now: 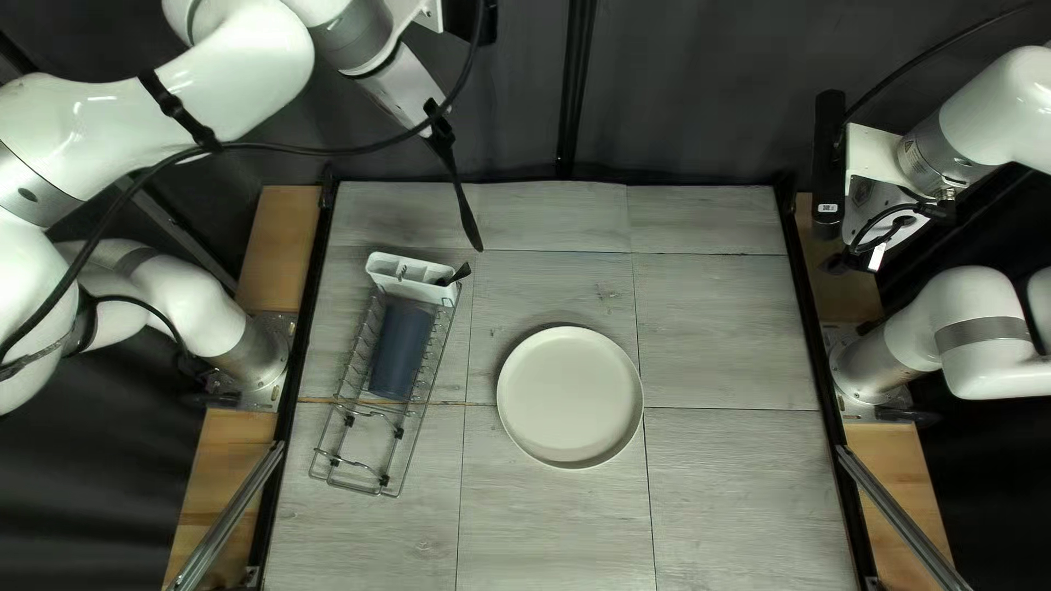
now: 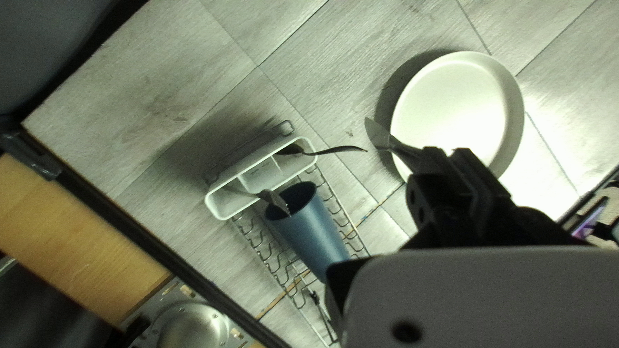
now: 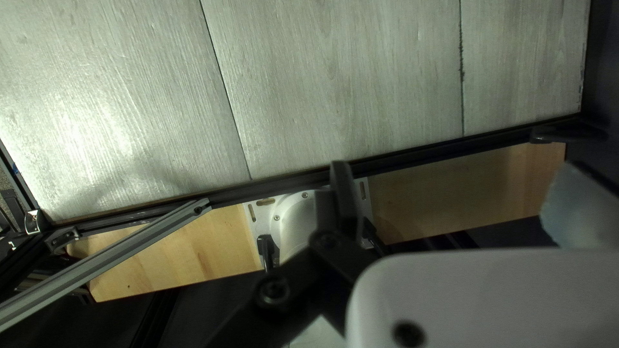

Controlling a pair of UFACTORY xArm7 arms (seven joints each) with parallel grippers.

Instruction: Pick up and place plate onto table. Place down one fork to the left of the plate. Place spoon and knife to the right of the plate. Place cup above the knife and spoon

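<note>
Pinching knife (image 2: 380,136) between left jaws, blade jutting out ahead; right jaws spread apart.

The plate (image 1: 569,396) is smooth matt white, the knife (image 2: 382,137) dull metal, the rack (image 1: 355,465) shiny wire, the table (image 1: 722,328) grey wood-grain.

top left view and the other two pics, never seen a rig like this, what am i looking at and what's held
Two robot arms stand either side of a table, each ending in a two-fingered gripper. The top left view looks down from above; the other two come from cameras on the arms' wrists. On the table lie a white plate and a wire rack holding a blue cup on its side and a white caddy with two utensils. The left gripper is shut on what looks like a knife. The right arm sits at the edge, holding nothing.
</note>
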